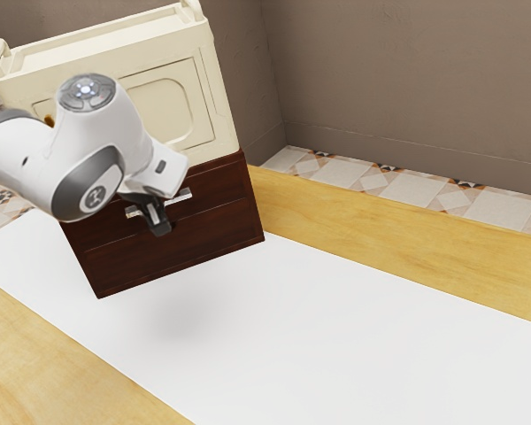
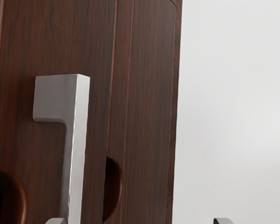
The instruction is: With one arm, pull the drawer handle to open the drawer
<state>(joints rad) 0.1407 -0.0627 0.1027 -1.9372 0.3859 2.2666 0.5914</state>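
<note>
Gripper (image 1: 159, 221) beside silver handle (image 1: 184, 194), cream cabinet (image 1: 164, 106) above.

One silver metal bar handle (image 2: 77, 154) is beside the jaws, on one dark red-brown wooden drawer cabinet (image 1: 203, 224). Higher than the jaws is one cream panelled box (image 1: 159, 111) with two cream loop handles (image 1: 193, 10). Lower are one white rectangular sheet (image 1: 336, 328) and one yellowish wooden tabletop (image 1: 407, 248).

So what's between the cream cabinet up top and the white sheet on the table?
The dark wooden drawer unit, below the cream cabinet and above the white sheet, as the exterior view shows.
</note>
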